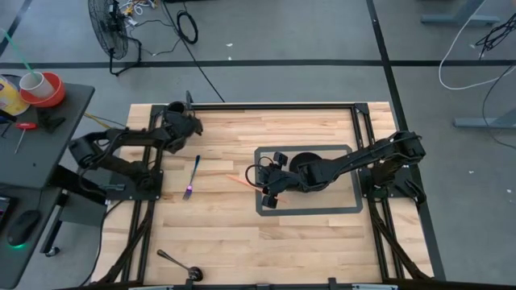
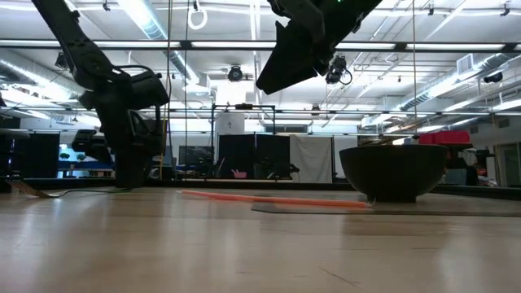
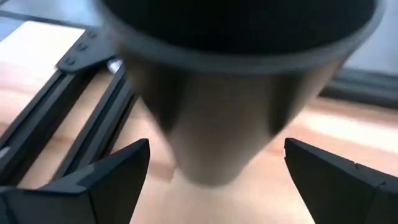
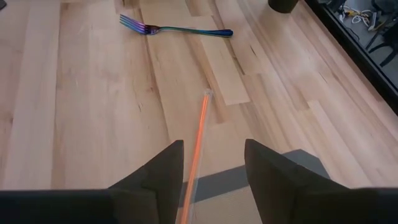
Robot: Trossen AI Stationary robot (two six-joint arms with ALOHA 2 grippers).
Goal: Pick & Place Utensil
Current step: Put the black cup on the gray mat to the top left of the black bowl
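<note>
On the wooden surface point(image 1: 242, 217) I note a fork point(image 1: 192, 177) lying well apart from the black bowl point(image 1: 310, 167) on its grey mat point(image 1: 347, 205). The right gripper point(image 4: 208, 171), jaws apart, hangs over an orange straw point(image 4: 198, 140); its wrist view shows this. The left gripper point(image 3: 214, 168), jaws apart, faces a dark cup point(image 3: 236, 81) at the surface's far corner.

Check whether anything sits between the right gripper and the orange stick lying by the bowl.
Nothing visible does. The right gripper hangs open above the near end of the orange stick, with bare wood and mat edge beneath. The fork lies farther off, and the black bowl sits behind the gripper.
</note>
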